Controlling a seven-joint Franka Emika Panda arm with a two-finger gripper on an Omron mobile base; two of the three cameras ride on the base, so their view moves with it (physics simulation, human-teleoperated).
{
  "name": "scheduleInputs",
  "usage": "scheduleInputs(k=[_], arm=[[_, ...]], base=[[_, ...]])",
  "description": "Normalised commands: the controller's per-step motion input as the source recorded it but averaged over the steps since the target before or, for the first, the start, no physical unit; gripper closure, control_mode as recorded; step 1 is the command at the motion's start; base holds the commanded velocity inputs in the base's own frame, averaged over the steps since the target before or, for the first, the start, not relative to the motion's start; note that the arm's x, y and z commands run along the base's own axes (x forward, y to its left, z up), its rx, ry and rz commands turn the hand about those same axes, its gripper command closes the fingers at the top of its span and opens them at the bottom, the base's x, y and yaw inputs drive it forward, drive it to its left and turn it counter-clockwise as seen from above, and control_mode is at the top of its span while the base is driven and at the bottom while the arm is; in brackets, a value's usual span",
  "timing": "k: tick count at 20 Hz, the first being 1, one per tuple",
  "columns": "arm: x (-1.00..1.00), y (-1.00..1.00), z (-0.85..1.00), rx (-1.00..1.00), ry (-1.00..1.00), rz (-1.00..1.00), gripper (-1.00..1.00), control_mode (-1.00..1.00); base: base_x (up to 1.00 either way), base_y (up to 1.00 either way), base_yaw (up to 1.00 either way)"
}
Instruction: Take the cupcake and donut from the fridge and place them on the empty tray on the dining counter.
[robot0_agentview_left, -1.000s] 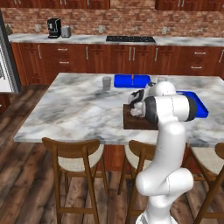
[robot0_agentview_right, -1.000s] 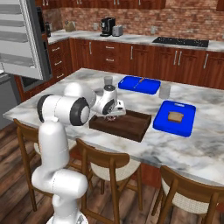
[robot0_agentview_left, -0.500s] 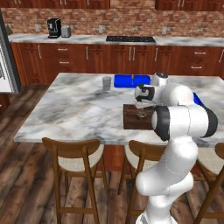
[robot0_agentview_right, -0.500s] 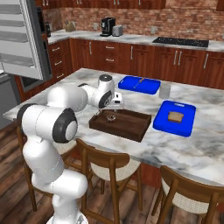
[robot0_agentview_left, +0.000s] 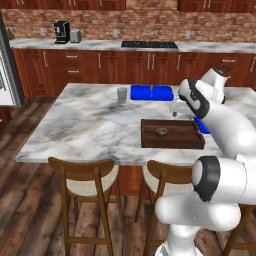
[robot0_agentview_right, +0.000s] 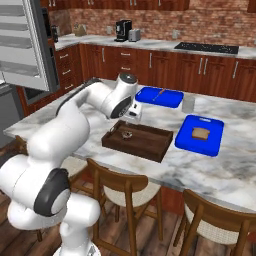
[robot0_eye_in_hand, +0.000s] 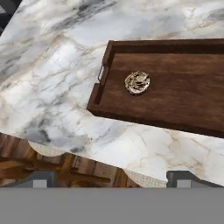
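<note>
Gripper (robot0_eye_in_hand: 109, 177) hung with jaws apart and empty, near the tray (robot0_eye_in_hand: 183, 113)'s left end — the cupcake (robot0_eye_in_hand: 137, 82) lay there, inside the rim, just ahead.

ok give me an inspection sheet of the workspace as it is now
surface: marble dining counter, wooden stools along its near side
job's things: brown tray on the counter with one small round brownish item, apparently the cupcake, in it; donut: nothing seen; fridge door stands open, white shelves showing
clutter: two blue boards, the near one with a slice of bread on it; a glass on the counter
hand: hand open, holding nothing, above the tray's far edge
cables: nothing seen
surroundings: wall counter with stovetop and coffee machine, brick wall, wood floor
</note>
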Motion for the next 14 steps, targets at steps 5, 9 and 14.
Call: scheduleInputs(k=[5, 9, 14], arm=[[-1.00, 0.01, 0.91, 0.14, 0.00, -0.15, -1.00, -1.00], [-1.00, 0.03, 0.63, 0.00, 0.00, -0.16, -1.00, -1.00], [-1.00, 0.07, 0.44, -0.03, -0.03, -0.14, -1.00, -1.00]], base=[[0.00, 0.00, 0.00], [0.00, 0.00, 0.00], [0.00, 0.00, 0.00]])
